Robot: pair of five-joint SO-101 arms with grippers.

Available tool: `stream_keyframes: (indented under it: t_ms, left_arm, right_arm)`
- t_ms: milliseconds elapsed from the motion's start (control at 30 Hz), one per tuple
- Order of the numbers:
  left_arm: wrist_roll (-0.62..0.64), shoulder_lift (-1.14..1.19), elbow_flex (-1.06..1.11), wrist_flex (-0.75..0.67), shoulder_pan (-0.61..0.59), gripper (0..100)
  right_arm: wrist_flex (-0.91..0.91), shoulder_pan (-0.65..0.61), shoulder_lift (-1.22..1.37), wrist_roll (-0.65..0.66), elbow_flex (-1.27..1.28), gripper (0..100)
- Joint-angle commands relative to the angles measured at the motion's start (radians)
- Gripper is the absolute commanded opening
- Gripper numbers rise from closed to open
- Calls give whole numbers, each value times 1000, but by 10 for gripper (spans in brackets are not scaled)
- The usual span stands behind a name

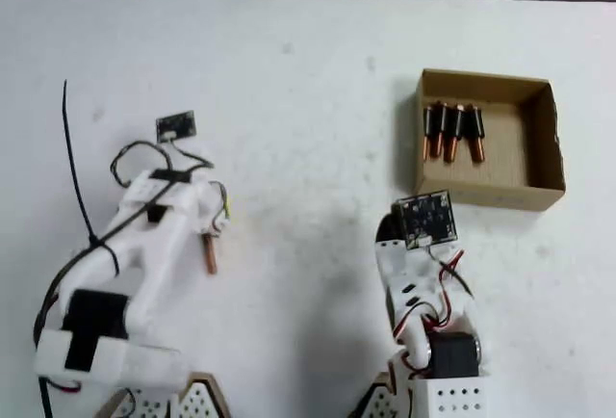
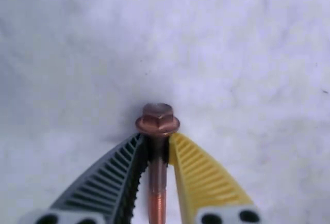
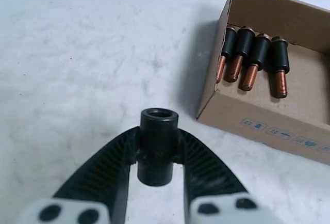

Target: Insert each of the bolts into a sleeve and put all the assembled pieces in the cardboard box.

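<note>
Left gripper (image 2: 158,142) pinches the bolt (image 2: 158,123) by its shank just under the hex head, well left of the cardboard box (image 1: 496,194). Between bolt and box, close to the box's near left corner, the right gripper (image 3: 157,140) clamps the sleeve (image 3: 156,154), with the open bore clear of the fingertips. The bolt likely travels boxward, its shank axis aligned with that bore.

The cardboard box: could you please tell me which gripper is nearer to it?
Right. The right gripper, shut on a sleeve, sits close beside the cardboard box; the left gripper, holding a bolt, is far off across the table.
</note>
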Motion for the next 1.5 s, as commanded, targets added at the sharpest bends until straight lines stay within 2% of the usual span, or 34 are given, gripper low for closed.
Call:
stream_keyframes:
  t_ms: [0, 67, 167, 400, 633, 733, 900, 1000, 1100, 1233, 1333, 1467]
  left_arm:
    - [-3, 94, -103, 49, 8, 90]
    - [-3, 101, -114, 57, 8, 82]
    - [-3, 101, -120, 52, 12, 14]
    - [-21, 101, -121, 51, 8, 30]
    - [-342, 97, -172, 77, 5, 30]
    - [-353, 97, -264, 203, 2, 30]
    - [-359, 97, -462, 525, 12, 30]
    - [-361, 97, -571, 655, 12, 30]
    - [-359, 97, -667, 740, 12, 20]
    - [-354, 97, -806, 865, 12, 20]
    - [-359, 82, -873, 924, 13, 20]
    - [-362, -71, -856, 928, 38, 20]
  right_arm:
    - [-21, 4, -8, 0, -5, 15]
    - [-22, 4, -8, 0, -5, 15]
    - [-24, 4, -8, 0, -5, 15]
    - [-21, -4, -8, 0, -2, 15]
    - [-27, -19, -8, 0, 15, 15]
    - [-21, -84, -8, 0, 17, 15]
    - [-19, -170, -7, 0, 17, 15]
    - [-21, -232, -7, 0, 18, 15]
    - [-41, -312, -7, 20, 44, 15]
    - [-111, -390, -7, 163, 101, 15]
    - [-170, -398, -7, 163, 126, 15]
    - [-219, -401, -7, 160, 126, 15]
